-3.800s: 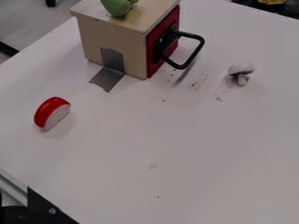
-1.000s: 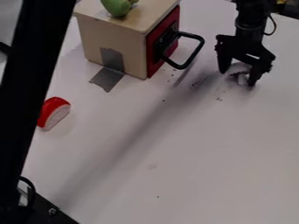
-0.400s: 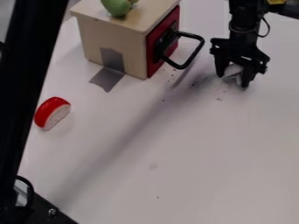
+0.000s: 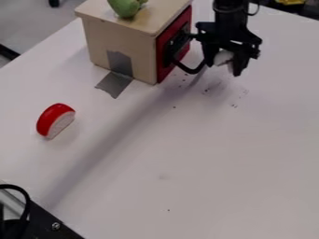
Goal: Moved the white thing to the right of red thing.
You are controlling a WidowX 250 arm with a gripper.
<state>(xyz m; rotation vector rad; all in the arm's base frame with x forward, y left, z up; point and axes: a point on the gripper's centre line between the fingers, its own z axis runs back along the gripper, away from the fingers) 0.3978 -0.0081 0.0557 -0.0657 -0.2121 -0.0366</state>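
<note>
Green toy fruit atop a wooden box on the table

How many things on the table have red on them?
2: the red thing, toward the left of the view, and the wooden box farther back, its red side facing the gripper.

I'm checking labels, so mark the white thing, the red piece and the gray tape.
White thing [image 4: 222,58]: camera view, on its exposed pale surface.
Red piece [image 4: 49,117]: camera view, on its red outer side.
Gray tape [image 4: 114,84]: camera view, on its lower flap.
</note>
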